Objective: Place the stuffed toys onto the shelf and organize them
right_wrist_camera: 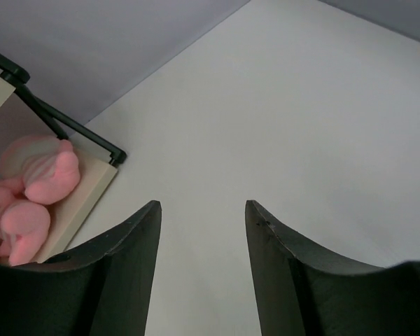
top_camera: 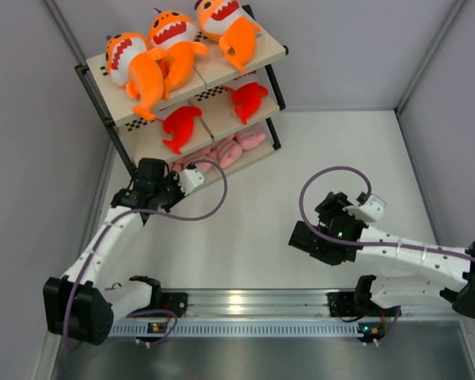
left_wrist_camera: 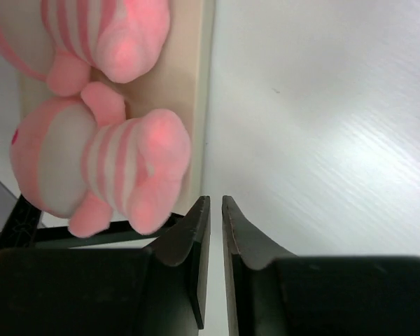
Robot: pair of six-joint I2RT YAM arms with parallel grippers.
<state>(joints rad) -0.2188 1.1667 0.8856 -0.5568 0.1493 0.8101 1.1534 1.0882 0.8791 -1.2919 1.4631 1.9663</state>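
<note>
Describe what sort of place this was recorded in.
Probably a robot lab booth: grey wall panels enclose a white table, two arms bolt to a metal rail, and a shelf holds stuffed toys.

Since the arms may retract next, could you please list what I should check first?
1. three orange sharks on the shelf's top board: ok.
2. two red sharks on the middle board: ok.
3. pink toys on the bottom board: ok.
4. left gripper shut and empty: ok.
5. left gripper clear of the nearest pink toy: cannot tell.
6. right gripper open, empty, over the table: ok.
</note>
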